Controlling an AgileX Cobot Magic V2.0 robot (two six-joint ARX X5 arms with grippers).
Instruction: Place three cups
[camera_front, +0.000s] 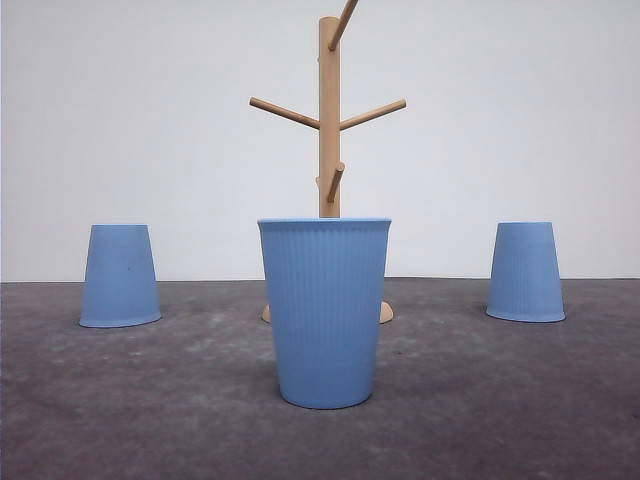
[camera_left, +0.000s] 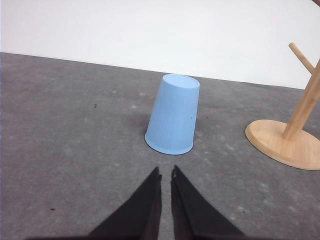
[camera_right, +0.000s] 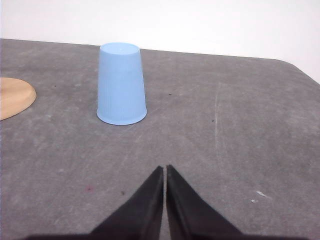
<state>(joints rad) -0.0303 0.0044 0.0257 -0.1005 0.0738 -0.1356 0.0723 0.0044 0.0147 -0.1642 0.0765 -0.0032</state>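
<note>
- Front view: three cups wait on the grey tabletop: an upright cup at centre, two inverted cups at mid-left and mid-right.
- Wooden peg rack behind centre is likely their destination.
- Left fingers and right fingers are pressed together, empty, each aimed at an inverted cup.

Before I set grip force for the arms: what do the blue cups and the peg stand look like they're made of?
The three cups (upright middle cup, upside-down left cup, upside-down right cup) look like matte moulded plastic, going by their even light-blue colour and fine vertical ribs; glazed ceramic can't be ruled out. The peg stand looks like unfinished pale wood: tan, dull, round dowel pegs, flat disc base.
</note>
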